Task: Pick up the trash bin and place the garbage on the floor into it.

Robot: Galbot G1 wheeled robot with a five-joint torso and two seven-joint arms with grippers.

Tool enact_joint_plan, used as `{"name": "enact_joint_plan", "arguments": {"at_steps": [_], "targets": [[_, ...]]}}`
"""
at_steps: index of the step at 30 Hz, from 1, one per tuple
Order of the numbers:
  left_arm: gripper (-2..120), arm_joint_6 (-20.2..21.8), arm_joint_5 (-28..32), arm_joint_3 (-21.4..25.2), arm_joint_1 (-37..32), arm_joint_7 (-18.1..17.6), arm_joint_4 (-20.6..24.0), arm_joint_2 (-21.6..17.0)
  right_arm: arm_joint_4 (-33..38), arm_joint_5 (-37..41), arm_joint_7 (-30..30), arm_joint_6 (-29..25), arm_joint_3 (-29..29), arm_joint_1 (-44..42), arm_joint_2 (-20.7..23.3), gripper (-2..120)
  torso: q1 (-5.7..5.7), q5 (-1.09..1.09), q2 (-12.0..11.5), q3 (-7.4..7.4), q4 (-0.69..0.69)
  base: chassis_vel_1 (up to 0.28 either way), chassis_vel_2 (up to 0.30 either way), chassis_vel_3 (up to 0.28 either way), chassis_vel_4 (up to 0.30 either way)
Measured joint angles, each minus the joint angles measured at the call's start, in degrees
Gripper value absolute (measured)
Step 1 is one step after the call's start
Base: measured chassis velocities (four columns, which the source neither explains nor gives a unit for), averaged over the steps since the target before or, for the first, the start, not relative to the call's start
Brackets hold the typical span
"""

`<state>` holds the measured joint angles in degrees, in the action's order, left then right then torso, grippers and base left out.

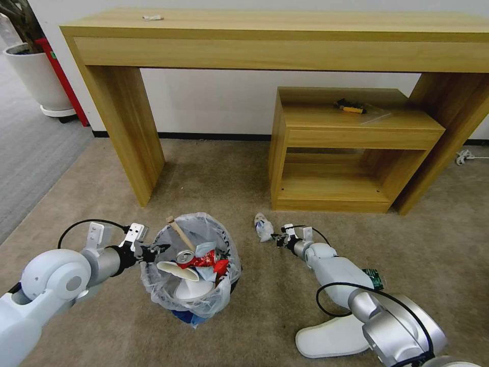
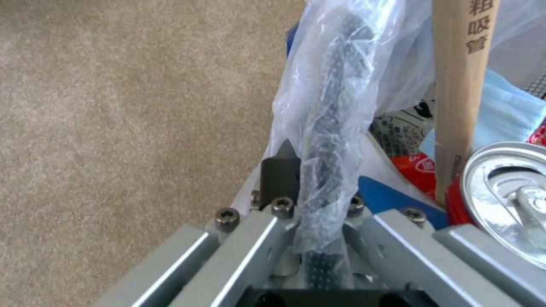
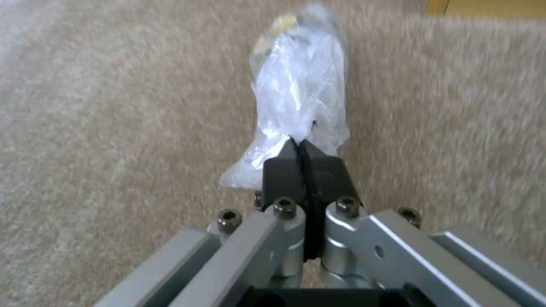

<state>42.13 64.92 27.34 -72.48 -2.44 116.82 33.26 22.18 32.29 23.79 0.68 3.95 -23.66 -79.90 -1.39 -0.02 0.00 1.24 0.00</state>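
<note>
Bin (image 1: 191,285): black, round, lined with a clear bag (image 2: 318,98); it stands on the carpet (image 1: 244,173) in front of the long desk (image 1: 275,35), just beside the left arm.
Bin contents: a can (image 1: 184,256) with its silver top up, a stick (image 1: 179,232) leaning out over the rim, a white insole (image 1: 178,270), red wrappers (image 1: 209,261) and a pale blue mask (image 1: 206,248).
Left end effector (image 1: 155,250): at the bin's near-left rim, fingers closed on the rim wall and bag; in the left wrist view the bagged rim runs between the fingers (image 2: 280,170).
Wrapper (image 1: 263,227): crumpled clear plastic, on the carpet right of the bin, in front of the small shelf (image 1: 351,148).
Right end effector (image 1: 278,238): low at the carpet, touching the wrapper; its black fingertips (image 3: 284,170) are pressed together on the wrapper's near edge.
Other litter: a second white insole (image 1: 326,336) lies on the carpet under the right arm; a small green packet (image 1: 374,279) lies just beside that arm.
Shelf top: a yellow-black tool (image 1: 350,106).
</note>
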Motion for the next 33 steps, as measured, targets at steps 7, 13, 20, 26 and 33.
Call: {"name": "enact_joint_plan", "arguments": {"at_steps": [7, 13, 20, 26, 33], "targets": [[0, 0.0, 0.04, 0.34, -0.21, 0.01, 0.17, 0.02, 5.45, -2.7, 0.55, -5.94, -0.57, -2.64, 2.31, 0, 0.0, 0.0, 0.0, 0.0, -0.01, 0.0, 0.0, 0.0, 0.0], [0, 0.0, 0.08, 0.57, -0.72, 0.0, 0.39, 0.13, 16.95, -5.59, 0.79, -9.09, -3.22, -6.7, 6.71, 0, 0.0, 0.01, 0.0, 0.0, 0.0, 0.0, 0.0, 0.0, 0.0], [0, 0.0, -0.01, 0.16, -0.08, 0.08, 0.43, 0.47, 39.93, -10.13, 2.13, -2.34, -12.74, -13.53, 12.05, 0, 0.0, 0.02, 0.01, 0.0, -0.01, 0.0, 0.0, 0.0, 0.0], [0, 0.0, -0.02, -0.02, -0.05, 0.09, 1.03, 0.76, 57.36, -5.8, 0.9, 4.42, -12.34, -15.55, 18.57, 0, 0.0, -0.01, 0.01, -0.01, -0.01, 0.0, 0.0, 0.0, 0.0], [0, 0.0, -0.3, 0.23, -0.61, 0.06, 1.23, 1.01, 53.26, -6.92, -1.41, 9.72, -9.95, -14.81, 18.51, 4, 0.0, -0.01, 0.01, -0.01, 0.0, 0.0, 0.0, 0.0, 0.0]]}}
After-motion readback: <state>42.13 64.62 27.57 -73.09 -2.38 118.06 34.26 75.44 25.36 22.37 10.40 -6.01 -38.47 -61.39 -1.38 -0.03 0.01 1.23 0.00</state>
